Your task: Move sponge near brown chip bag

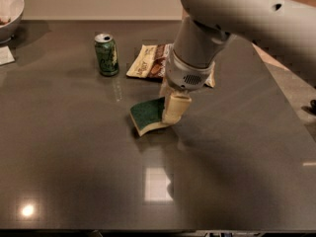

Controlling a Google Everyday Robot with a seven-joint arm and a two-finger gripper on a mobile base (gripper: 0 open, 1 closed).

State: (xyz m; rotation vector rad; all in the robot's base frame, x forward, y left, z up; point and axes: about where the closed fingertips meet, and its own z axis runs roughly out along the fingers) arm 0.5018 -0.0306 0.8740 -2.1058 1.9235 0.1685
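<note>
End effector [170,114] pinching the sponge's [146,113] right edge, tilted over mid-table [74,147]. Brown chip bag [147,61] at 12 o'clock, near, not touching. I judge it mostly done: set-down left.

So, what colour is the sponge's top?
Dark green, camera view; the hand holds the sponge in front of the chip bag.

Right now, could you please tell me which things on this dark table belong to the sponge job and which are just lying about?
Job: green-topped yellow foam sponge, clamped in the gripper mid-table; brown and cream crinkly chip bag behind it.
Lying about: green soda can; white bowl, far left; white paper scrap.
</note>
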